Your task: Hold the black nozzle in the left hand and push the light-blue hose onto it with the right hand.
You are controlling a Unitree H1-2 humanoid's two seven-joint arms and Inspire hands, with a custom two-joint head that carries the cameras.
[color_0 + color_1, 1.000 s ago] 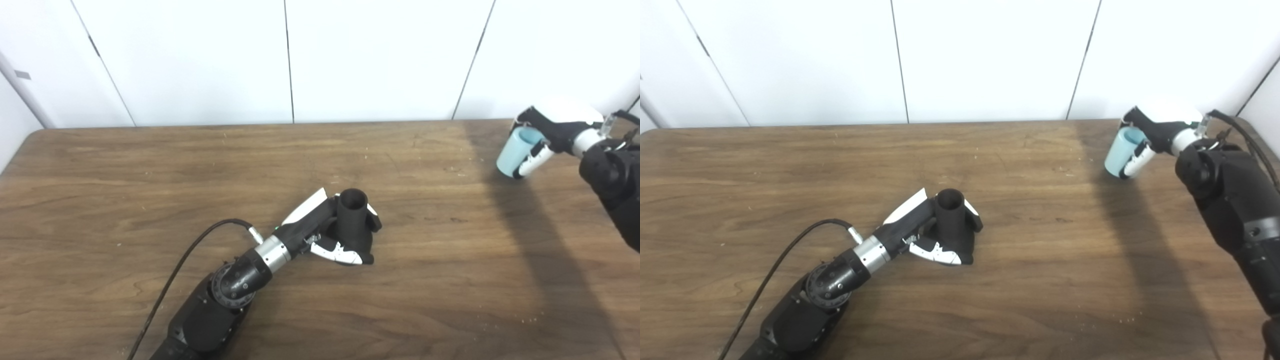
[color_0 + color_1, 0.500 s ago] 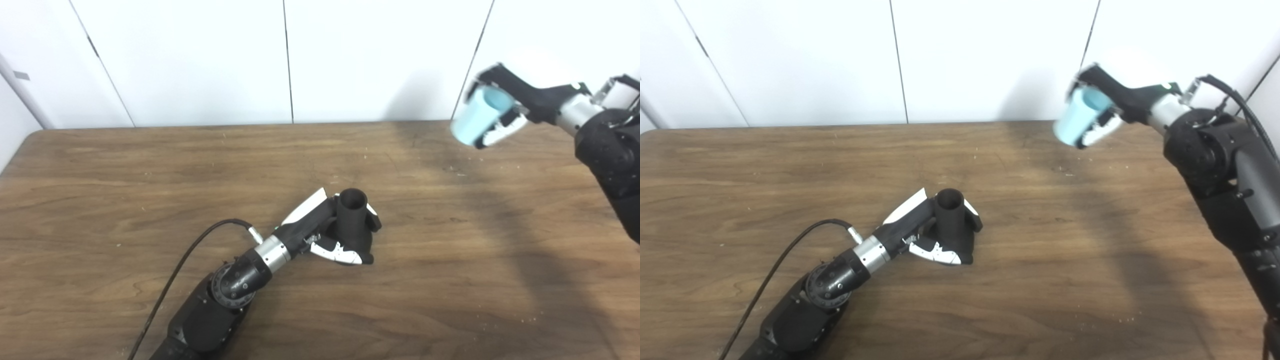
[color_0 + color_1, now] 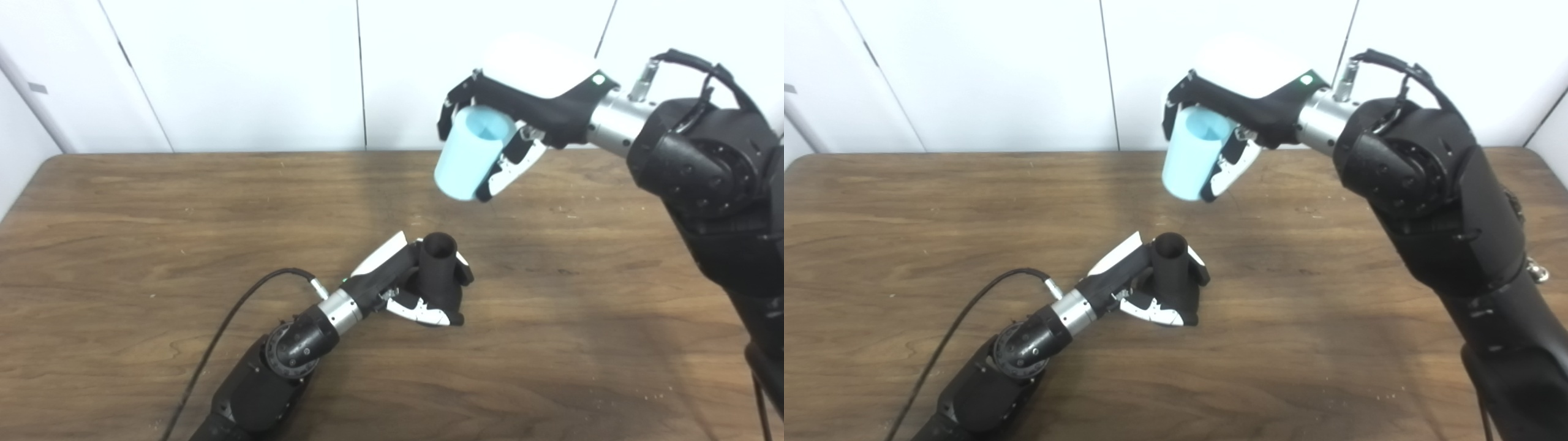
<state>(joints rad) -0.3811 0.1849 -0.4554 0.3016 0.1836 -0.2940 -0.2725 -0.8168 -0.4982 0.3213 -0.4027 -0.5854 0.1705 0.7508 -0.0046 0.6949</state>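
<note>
Left eye view: the left hand (image 3: 416,288) rests on the table (image 3: 122,245) near its middle, fingers wrapped around the lower part of the nozzle (image 3: 438,266). The nozzle stands roughly upright in that grip, its open mouth facing up and a little toward the back wall. The right hand (image 3: 520,122) is raised above the table's far side, fingers clamped around the hose (image 3: 471,153), a short light-blue tube tilted with its lower end pointing down and to the left. The hose hangs above and slightly right of the nozzle, clearly apart from it.

Right eye view: the same scene from a little to the right. The hose (image 3: 1193,158) sits almost directly above the nozzle (image 3: 1171,266), with bare table showing between them. A black cable (image 3: 961,312) trails from the left wrist across the wood toward the bottom edge.
</note>
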